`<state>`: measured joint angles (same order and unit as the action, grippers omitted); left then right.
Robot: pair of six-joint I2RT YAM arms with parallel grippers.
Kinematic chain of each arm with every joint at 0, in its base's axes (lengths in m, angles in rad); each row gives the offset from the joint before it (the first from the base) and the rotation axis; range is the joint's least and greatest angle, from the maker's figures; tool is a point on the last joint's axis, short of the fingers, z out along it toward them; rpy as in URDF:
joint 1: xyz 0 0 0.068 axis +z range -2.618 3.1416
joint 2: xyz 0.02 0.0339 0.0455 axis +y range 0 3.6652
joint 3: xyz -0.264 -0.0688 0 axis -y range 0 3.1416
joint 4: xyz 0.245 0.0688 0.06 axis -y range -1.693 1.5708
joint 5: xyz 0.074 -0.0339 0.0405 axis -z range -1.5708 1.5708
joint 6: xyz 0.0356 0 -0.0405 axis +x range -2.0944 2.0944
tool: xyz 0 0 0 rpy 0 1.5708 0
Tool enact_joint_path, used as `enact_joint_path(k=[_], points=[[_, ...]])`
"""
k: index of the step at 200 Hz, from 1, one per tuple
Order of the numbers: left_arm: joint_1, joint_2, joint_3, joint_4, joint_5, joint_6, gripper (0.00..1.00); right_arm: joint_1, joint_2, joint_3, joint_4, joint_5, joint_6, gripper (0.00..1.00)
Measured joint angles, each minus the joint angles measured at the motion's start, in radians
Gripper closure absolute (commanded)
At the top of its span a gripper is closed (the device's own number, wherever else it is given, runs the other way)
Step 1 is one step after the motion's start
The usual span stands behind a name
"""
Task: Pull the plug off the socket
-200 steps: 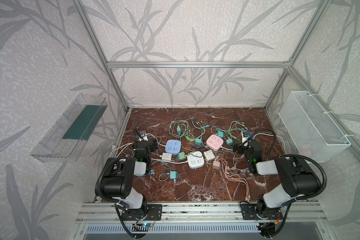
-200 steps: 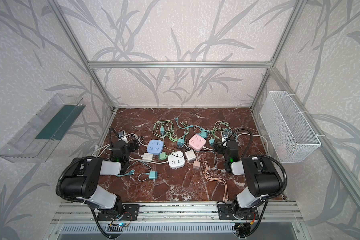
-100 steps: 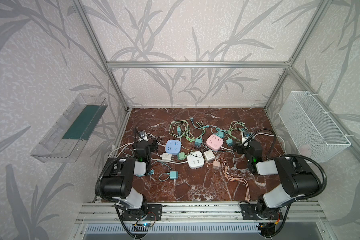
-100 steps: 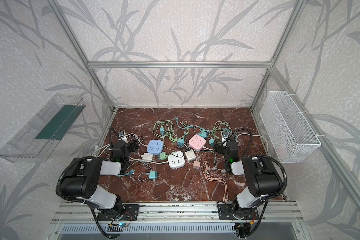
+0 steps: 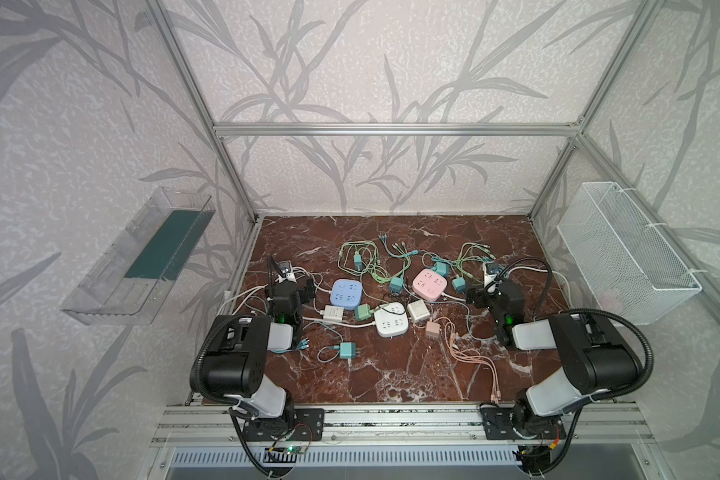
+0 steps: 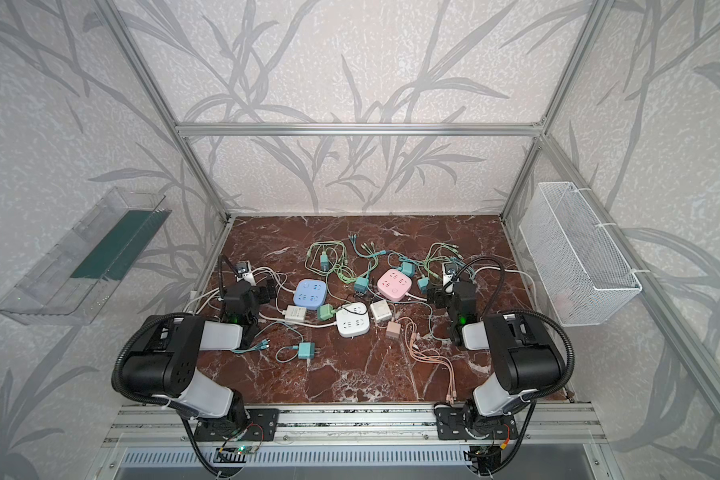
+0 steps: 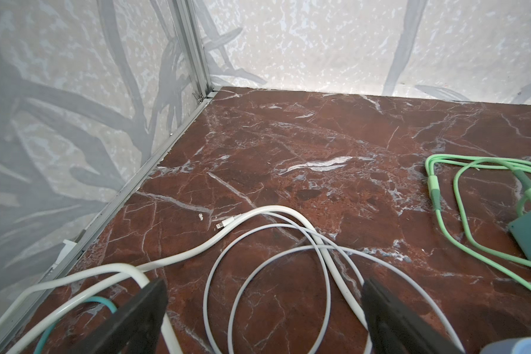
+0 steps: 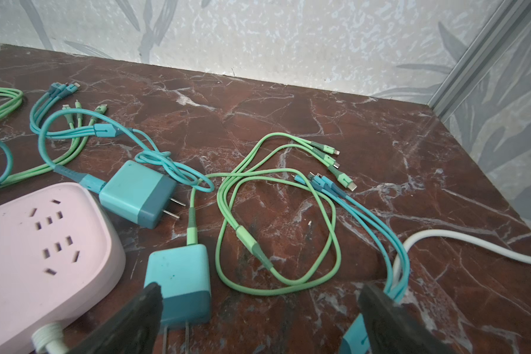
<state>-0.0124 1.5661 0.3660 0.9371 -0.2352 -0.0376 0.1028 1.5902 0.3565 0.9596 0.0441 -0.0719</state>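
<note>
Standing spread wide and empty, the left fingers (image 7: 129,318) hang low over loops of white cable (image 7: 193,249) near the left edge of the counter (image 5: 391,374); nothing is gripped between them. The right fingers (image 8: 393,321) are likewise released and hold nothing. A teal adapter (image 8: 178,275) lies on the marble just ahead of them, its prongs bare and pointing toward the wrist camera. Three sockets sit in the middle of the counter in both top views: a blue socket (image 5: 346,293) nearest the left arm, a pink socket (image 5: 430,284) nearest the right arm, and a white socket (image 5: 391,328) between them and closer to the front. A green plug (image 5: 362,311) sits against the left side of the white socket, touching it; whether its prongs are seated cannot be told at this size. A white cube adapter (image 5: 417,311) rests just beside the white socket's right side. A second teal adapter (image 8: 135,193) lies unplugged beside the pink socket, prongs exposed. Neither arm touches the green plug or the white socket. A green cable (image 8: 248,242) lies looped on the marble ahead of the right fingers.
</note>
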Motion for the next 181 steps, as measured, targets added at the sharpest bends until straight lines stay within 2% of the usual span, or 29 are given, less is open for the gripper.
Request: enact_joint_path(k=[78, 129, 181], points=[[0.0, 0.0, 0.0, 0.001, -0.002, 0.0, 0.01, 0.0, 0.0, 0.0, 0.0, -0.001, 0.0, 0.02], [-0.001, 0.0, 0.0, 0.001, -0.003, 0.0, 0.01, 0.002, 0.0, 0.0, 0.02, -0.08, -0.029, 0.03], [-0.001, 0.0, 0.0, 0.003, -0.003, 0.0, 0.01, 0.001, 0.0, 0.0, 0.024, -0.1, -0.032, 0.02]])
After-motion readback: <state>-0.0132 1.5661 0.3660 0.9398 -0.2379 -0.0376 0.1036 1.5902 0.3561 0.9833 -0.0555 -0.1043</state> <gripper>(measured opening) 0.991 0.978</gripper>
